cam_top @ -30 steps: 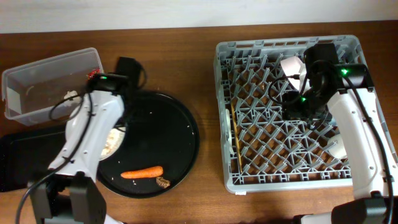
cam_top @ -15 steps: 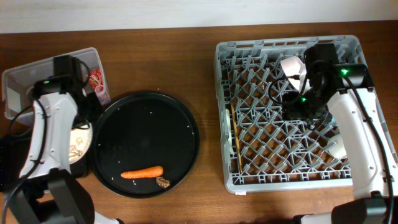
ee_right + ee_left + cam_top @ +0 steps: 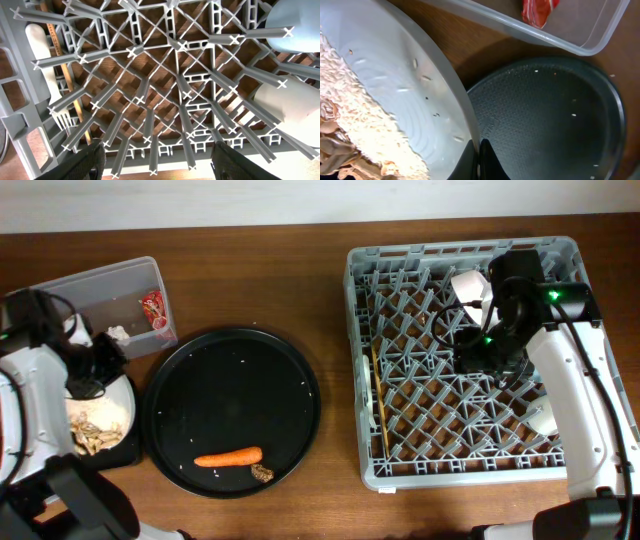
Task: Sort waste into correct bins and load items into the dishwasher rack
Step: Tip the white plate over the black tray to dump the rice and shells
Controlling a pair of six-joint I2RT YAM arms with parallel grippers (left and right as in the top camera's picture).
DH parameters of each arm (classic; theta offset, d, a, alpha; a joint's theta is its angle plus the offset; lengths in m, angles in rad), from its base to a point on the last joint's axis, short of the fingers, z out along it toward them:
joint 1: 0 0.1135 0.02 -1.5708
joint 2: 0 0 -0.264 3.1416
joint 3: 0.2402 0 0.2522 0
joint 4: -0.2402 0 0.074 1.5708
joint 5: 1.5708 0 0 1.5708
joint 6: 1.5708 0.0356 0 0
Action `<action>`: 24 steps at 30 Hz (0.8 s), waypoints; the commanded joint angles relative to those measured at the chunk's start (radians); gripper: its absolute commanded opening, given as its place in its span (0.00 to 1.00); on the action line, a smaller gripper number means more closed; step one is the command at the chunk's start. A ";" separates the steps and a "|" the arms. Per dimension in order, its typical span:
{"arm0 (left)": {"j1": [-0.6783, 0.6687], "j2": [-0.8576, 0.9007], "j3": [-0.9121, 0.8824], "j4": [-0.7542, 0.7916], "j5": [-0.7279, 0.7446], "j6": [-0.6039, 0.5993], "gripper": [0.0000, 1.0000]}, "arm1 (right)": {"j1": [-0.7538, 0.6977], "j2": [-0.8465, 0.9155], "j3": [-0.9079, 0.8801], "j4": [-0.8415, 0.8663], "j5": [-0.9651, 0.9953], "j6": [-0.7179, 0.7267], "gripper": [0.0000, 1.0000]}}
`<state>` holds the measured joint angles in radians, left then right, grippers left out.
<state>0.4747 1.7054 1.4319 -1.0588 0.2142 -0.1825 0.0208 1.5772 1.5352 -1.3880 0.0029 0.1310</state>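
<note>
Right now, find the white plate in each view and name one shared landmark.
Overhead: white plate at the far left, beside the round black tray.
Left wrist: it fills the left half, rim pinched by the left gripper.
Right wrist: not in it; only the dishwasher rack.
Landmark: the round black tray, right of the plate in both.

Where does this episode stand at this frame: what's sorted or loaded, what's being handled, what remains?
Done: red wrapper and tissue wad lie in the clear tub; fork, chopsticks and light-blue cup sit in the rack. In hand: left gripper clamps the plate, food scraps aboard. Remaining: carrot and brown lump on the round tray; right gripper open over the rack.
</note>
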 commanded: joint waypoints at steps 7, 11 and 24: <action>0.165 -0.029 0.022 -0.008 0.367 0.082 0.00 | -0.002 -0.017 0.013 -0.005 0.002 0.000 0.71; 0.237 -0.029 0.021 -0.008 0.500 0.110 0.00 | -0.002 -0.017 0.013 -0.008 0.002 0.000 0.71; 0.354 -0.029 0.021 -0.030 0.802 0.186 0.00 | -0.002 -0.017 0.013 -0.011 0.002 0.000 0.71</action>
<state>0.8078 1.7054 1.4319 -1.0882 0.8730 -0.0521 0.0208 1.5772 1.5352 -1.3960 0.0032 0.1310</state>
